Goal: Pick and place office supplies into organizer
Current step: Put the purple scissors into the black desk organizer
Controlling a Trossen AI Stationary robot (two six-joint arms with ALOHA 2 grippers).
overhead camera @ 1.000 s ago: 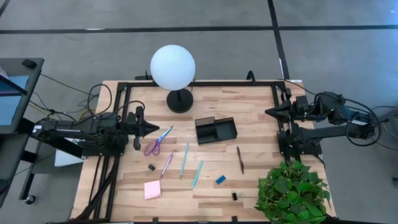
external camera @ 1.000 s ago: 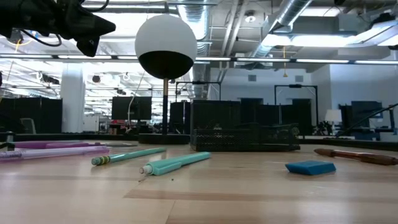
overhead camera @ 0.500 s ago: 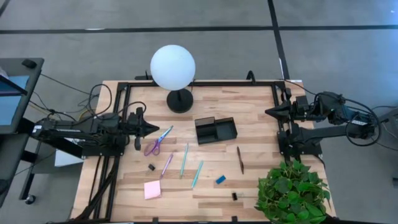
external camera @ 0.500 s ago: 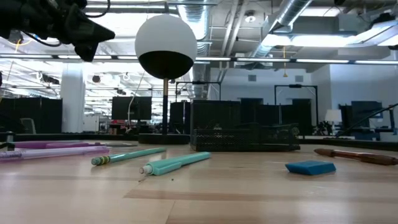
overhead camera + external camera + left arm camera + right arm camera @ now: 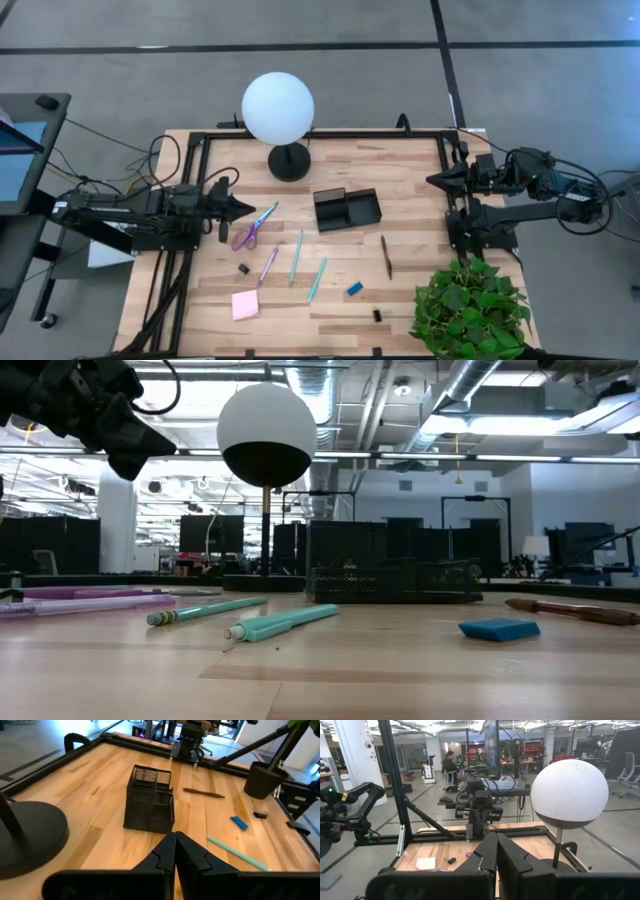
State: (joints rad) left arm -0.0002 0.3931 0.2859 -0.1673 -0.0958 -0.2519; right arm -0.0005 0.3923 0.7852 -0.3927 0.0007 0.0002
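Observation:
The black mesh organizer (image 5: 347, 208) stands mid-table, also seen in the left wrist view (image 5: 150, 797). Purple-handled scissors (image 5: 252, 227), a purple pen (image 5: 268, 265), two teal pens (image 5: 296, 257) (image 5: 317, 280), a brown pen (image 5: 386, 256), a pink sticky pad (image 5: 245, 304), a blue eraser (image 5: 354, 289) and black clips (image 5: 243, 268) (image 5: 377, 315) lie flat on the wood. My left gripper (image 5: 250, 207) hangs shut above the table's left side, just left of the scissors, tipped slightly down toward the organizer. My right gripper (image 5: 432, 180) waits shut and level, high over the right edge.
A white globe lamp (image 5: 278, 108) on a round black base (image 5: 289, 162) stands at the far middle. A green potted plant (image 5: 470, 310) fills the near right corner. A black frame (image 5: 320, 134) runs along the table's far and side edges.
My left gripper has tipped its fingers downward and sunk a little, staying shut above the table's left side. Nothing on the table has moved.

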